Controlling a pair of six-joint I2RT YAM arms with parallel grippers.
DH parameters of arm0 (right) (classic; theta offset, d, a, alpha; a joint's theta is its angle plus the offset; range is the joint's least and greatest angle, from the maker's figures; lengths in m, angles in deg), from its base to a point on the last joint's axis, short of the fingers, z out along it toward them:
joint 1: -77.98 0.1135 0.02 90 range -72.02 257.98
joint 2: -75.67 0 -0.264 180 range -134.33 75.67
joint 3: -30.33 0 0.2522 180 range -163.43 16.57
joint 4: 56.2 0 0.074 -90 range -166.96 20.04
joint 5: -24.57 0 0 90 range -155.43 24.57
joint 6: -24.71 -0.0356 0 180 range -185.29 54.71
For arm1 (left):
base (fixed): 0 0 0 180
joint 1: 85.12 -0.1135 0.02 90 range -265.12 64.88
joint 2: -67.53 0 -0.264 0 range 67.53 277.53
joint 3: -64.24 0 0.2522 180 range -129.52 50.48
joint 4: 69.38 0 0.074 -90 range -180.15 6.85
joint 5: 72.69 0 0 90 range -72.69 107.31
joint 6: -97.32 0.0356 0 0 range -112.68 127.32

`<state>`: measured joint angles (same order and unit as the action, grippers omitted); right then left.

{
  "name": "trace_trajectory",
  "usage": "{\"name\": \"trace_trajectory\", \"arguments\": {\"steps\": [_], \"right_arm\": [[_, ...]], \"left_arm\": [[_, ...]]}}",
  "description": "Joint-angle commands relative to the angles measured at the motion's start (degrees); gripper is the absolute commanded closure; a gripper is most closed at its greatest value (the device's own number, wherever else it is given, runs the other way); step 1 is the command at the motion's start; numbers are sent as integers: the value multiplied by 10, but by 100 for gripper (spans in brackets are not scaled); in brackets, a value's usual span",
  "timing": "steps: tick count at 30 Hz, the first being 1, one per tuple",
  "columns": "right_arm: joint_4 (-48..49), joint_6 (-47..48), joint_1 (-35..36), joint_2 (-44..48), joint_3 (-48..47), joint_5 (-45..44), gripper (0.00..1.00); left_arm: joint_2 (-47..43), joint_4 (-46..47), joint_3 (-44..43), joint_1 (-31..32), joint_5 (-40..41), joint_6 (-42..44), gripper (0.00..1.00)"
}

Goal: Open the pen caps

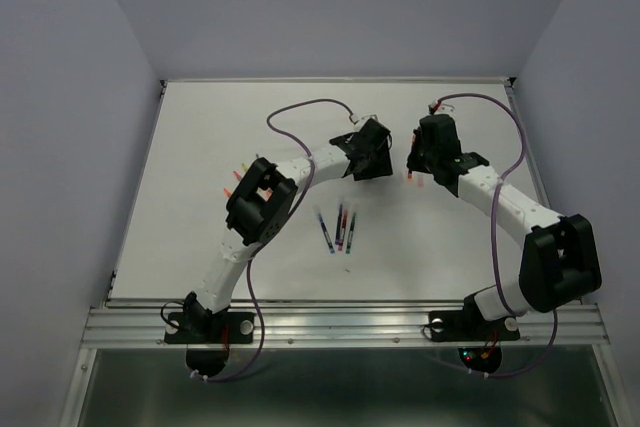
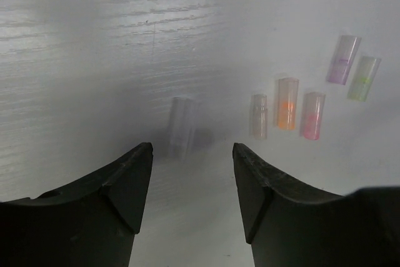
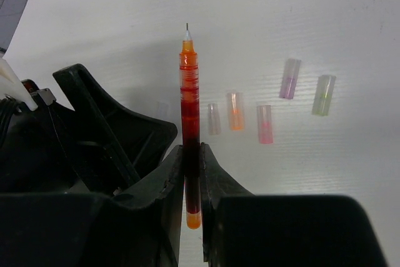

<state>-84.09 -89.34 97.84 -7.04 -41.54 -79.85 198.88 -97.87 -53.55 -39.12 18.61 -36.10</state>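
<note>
My right gripper [image 3: 191,149] is shut on an orange-red pen [image 3: 189,98], held upright with its bare needle tip uppermost and no cap on it. Several loose pen caps lie on the white table beyond it: a pale one [image 3: 214,119], an orange one [image 3: 235,110], a pink one [image 3: 264,124], a purple one [image 3: 289,79] and a green one [image 3: 323,94]. My left gripper [image 2: 192,148] is open and empty just above the table. A clear cap [image 2: 181,126] lies blurred just ahead of its jaws. From above, both grippers, left [image 1: 362,162] and right [image 1: 415,162], hover close together.
Several capped pens [image 1: 338,229] lie side by side in the middle of the table [image 1: 200,147]. A few more coloured bits [image 1: 240,175] lie by the left arm's elbow. The left gripper's black body [image 3: 94,129] fills the left of the right wrist view.
</note>
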Motion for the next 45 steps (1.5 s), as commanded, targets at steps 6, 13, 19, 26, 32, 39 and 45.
{"name": "trace_trajectory", "arguments": {"steps": [6,13,19,26,32,39,45], "right_arm": [[17,5,-3,35,-2,15,87],[51,7,17,26,12,131,87],[102,-8,140,-73,-25,190,87],[134,-32,239,-238,-145,229,87],[127,-53,280,-344,-248,230,82],[96,-64,292,-411,-327,218,65],[79,-35,297,-395,-335,213,50]], "left_arm": [[-101,-23,-14,-6,30,54,27],[-285,9,200,-81,102,30,15],[-448,-41,380,-167,195,-15,1],[-578,-51,486,-245,236,-44,1],[-589,-52,494,-260,237,-38,1],[-580,-51,499,-263,223,-34,1],[-583,-53,494,-264,218,-30,1]]}}
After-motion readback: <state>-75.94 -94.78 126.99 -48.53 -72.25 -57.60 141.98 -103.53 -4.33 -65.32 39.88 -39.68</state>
